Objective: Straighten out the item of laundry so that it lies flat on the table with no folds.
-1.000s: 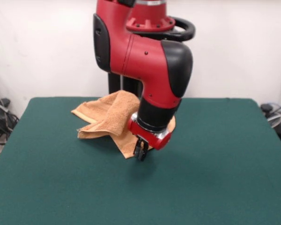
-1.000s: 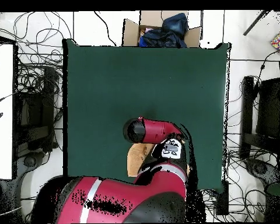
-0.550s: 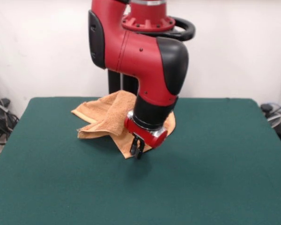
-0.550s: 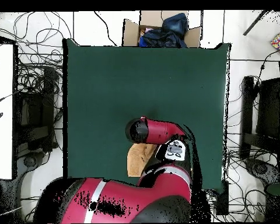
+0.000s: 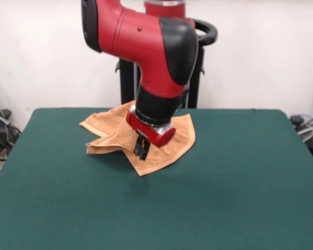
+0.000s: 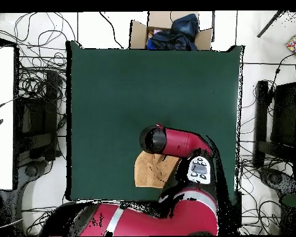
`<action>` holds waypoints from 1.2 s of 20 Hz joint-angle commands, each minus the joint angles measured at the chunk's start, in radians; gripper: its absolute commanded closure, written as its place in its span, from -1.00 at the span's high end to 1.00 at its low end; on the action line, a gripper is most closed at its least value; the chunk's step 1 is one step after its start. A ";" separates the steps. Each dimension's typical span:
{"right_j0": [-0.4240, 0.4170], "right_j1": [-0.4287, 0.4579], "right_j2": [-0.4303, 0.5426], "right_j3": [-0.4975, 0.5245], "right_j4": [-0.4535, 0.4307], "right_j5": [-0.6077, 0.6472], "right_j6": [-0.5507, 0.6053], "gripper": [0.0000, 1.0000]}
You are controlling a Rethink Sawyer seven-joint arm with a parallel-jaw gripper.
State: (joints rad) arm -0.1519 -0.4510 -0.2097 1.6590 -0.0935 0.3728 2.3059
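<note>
The item of laundry (image 5: pixel 113 128) is an orange-tan towel, crumpled and folded over itself, at the far middle of the green table (image 5: pixel 224 182). One corner of it points toward the near side. My gripper (image 5: pixel 142 150) hangs by the towel's near corner, tilted, and I cannot make out its state. No cloth is lifted by it. In the overhead view the towel (image 6: pixel 149 170) shows near the table's (image 6: pixel 150 80) bottom edge, partly covered by my red arm (image 6: pixel 181 143), which also hides the gripper.
A cardboard box (image 6: pixel 169 31) with dark cloth in it stands just past the table's top edge in the overhead view. Cables (image 6: pixel 39 80) lie on the floor at both sides. A white surface (image 6: pixel 1 117) stands at the left.
My gripper has risen and moved a little to the left in the front view, still by the towel's near corner. The towel has kept its shape and place.
</note>
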 commanded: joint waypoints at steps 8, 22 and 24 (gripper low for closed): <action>-0.028 0.023 0.067 0.112 -0.019 0.023 0.055 -1.00; -0.041 0.132 0.064 0.071 -0.034 -0.075 0.062 -1.00; -0.046 0.146 0.072 0.078 -0.028 -0.101 0.071 -1.00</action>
State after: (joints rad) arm -0.1880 -0.3782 -0.2085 1.7153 -0.0926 0.3466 2.3059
